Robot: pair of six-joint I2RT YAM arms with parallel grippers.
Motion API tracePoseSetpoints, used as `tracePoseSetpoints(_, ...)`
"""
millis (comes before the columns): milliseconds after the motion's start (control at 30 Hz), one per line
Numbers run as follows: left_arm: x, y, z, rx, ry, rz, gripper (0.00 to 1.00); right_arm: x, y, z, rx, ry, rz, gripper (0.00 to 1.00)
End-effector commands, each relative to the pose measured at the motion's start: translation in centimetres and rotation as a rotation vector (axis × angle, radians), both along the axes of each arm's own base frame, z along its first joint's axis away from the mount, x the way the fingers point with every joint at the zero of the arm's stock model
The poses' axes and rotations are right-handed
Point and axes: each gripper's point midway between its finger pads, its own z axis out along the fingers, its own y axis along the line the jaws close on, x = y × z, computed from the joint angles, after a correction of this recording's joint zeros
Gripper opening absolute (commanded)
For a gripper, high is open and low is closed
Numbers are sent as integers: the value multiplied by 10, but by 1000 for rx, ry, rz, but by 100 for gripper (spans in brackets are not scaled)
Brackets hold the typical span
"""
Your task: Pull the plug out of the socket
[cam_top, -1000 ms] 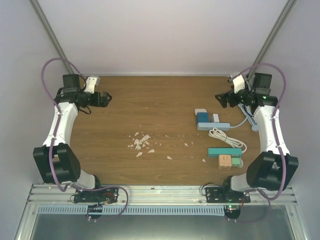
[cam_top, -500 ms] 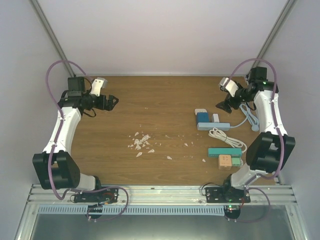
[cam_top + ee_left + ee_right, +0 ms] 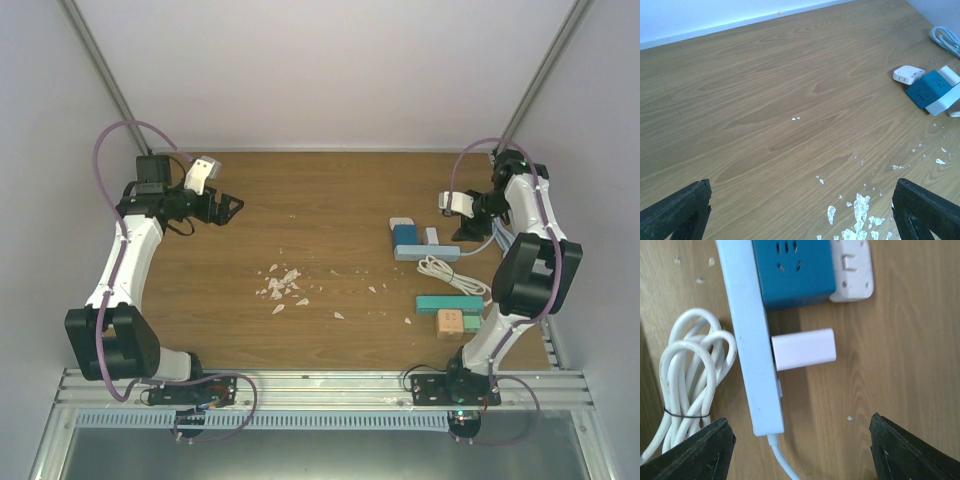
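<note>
A white plug (image 3: 803, 349) sticks out sideways from a light blue power strip (image 3: 752, 335) lying on the wooden table; both show in the top view, the plug (image 3: 431, 236) and the strip (image 3: 427, 252). A dark blue cube adapter (image 3: 792, 272) sits in the same strip. My right gripper (image 3: 802, 455) is open and empty, hovering above the strip's cable end with the plug just ahead of the jaws; in the top view it (image 3: 468, 234) is right of the strip. My left gripper (image 3: 227, 208) is open and empty at the far left, well away from the strip.
A small white adapter (image 3: 401, 222) lies beside the blue cube. A coiled white cable (image 3: 450, 275), a teal strip (image 3: 448, 303) and an orange and green block (image 3: 455, 322) lie nearer. White scraps (image 3: 283, 285) are scattered mid-table. Side walls stand close to both arms.
My right arm has swung inward and down from the far right corner to just over the power strip. My left gripper has shifted slightly to the right.
</note>
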Motion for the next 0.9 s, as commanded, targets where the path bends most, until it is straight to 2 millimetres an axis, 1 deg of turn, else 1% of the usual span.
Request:
tracePoseSetpoints(0, -5, -8, 10, -3, -54, -52, 99, -5, -13, -17, -84, 30, 113, 74)
tracePoseSetpoints(200, -4, -7, 8, 5, -53, -43, 99, -10, -13, -41, -87, 77, 141, 69)
tracePoseSetpoints(367, -2, -5, 6, 8, -49, -36, 99, -7, -13, -58, -114, 80, 161, 66)
tracePoseSetpoints(467, -3, -5, 6, 11, -47, -39, 99, -5, -10, -66, -119, 92, 170, 63)
tracePoseSetpoints(667, -4, -3, 9, 33, -62, -39, 99, -4, -5, -80, -127, 112, 182, 62)
tracePoseSetpoints(867, -6, -3, 7, 41, -59, -35, 99, -10, -2, -91, -137, 154, 199, 59)
